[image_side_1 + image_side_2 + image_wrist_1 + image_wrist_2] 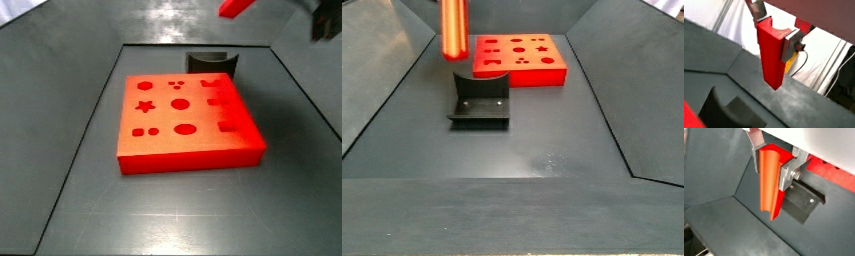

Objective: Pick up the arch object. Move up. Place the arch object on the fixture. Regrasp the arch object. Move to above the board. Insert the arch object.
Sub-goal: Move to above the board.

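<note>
In both wrist views we see the gripper (775,34) high above the dark floor (791,107), with its two silver fingers (789,47) pinching the upper end of the red bar (771,57). The jaws are pressed against the bar from two sides, so the bar sits between them. It hangs nearly upright, with its lower end free in the air and touching nothing. In a wrist view the bar (769,180) looks more orange, and one finger plate (785,177) lies flat against its side.

Under the bar, in that view, stands the dark bracket (804,202) on its base plate, and behind it we see a corner of the red board (832,174).

In a side view the bar (453,28) hangs above the bracket (480,97), clearly apart from it; the gripper itself is cut off by the frame there. The board (519,58) lies flat on the floor just behind the bracket, with star, circle and rectangle cutouts in its top.

In a side view from another direction, the board (187,120) fills the middle, the bracket (211,62) stands at its far edge, and only the tip of the bar (237,8) shows near the frame edge.
</note>
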You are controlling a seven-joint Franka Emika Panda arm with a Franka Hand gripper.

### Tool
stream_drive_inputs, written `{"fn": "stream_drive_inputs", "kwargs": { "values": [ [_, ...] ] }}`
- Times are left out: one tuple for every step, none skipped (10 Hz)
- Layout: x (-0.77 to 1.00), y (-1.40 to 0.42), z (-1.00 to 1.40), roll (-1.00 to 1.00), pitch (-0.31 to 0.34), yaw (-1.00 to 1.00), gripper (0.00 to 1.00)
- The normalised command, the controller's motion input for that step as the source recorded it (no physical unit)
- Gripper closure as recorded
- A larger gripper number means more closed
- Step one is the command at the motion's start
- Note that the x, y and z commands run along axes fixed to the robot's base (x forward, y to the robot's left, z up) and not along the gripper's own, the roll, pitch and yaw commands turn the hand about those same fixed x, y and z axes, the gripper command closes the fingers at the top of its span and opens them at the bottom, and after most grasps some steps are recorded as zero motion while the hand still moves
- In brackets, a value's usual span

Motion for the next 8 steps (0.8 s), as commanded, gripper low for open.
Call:
{"fn": "stream_drive_inputs", "kwargs": {
  "values": [
    [0.28, -0.12, 1.0, 0.02, 0.196, 0.27, 1.0],
    [0.29, -0.13, 0.98, 0.02, 0.169, 0.27, 1.0],
    [0.23, -0.1, 0.7, 0.04, 0.137, 0.26, 1.0],
    [0.2, -0.08, 0.49, 0.05, 0.109, 0.24, 1.0],
    [0.17, -0.07, 0.29, 0.07, 0.084, 0.22, 1.0],
    [-1.0, -0.97, 0.22, -1.0, -0.085, 0.03, 1.0],
    [-1.0, -0.96, 0.21, -1.0, -0.087, 0.03, 1.0],
    [-1.0, -0.87, 0.22, -1.0, -0.137, 0.03, 1.0]
  ]
}}
